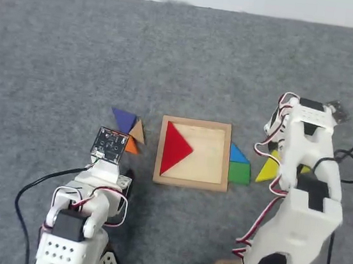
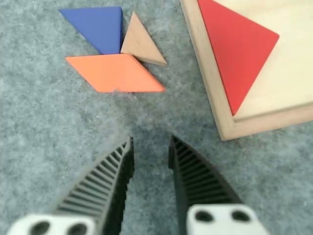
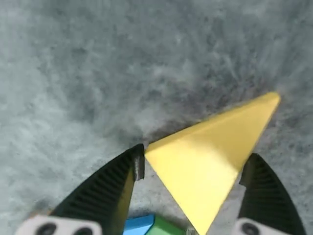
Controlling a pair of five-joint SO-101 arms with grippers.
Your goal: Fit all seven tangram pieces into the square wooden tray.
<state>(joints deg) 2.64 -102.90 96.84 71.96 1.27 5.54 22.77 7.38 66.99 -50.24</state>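
The tray [image 1: 189,182] lies near the middle of the grey table [image 1: 57,53]. A red triangle [image 1: 174,148] lies inside it, its long side against the tray's left wall; the rest of the floor is bare wood.

Just left of the tray, a navy triangle [image 2: 100,24], a tan triangle [image 2: 139,46] and an orange piece [image 2: 115,72] lie touching in a cluster. The left gripper [image 2: 150,147] hangs over bare table on the near side of the cluster, its jaws a little apart and holding nothing.

A blue triangle [image 1: 238,154] and a green square [image 1: 239,172] lie against the tray's right wall. Just beyond them lies the yellow triangle [image 3: 210,156], flat on the table. The right gripper [image 3: 193,164] is over it, jaws wide apart with the triangle between them. One fingertip [image 3: 137,161] is at a corner of the triangle.
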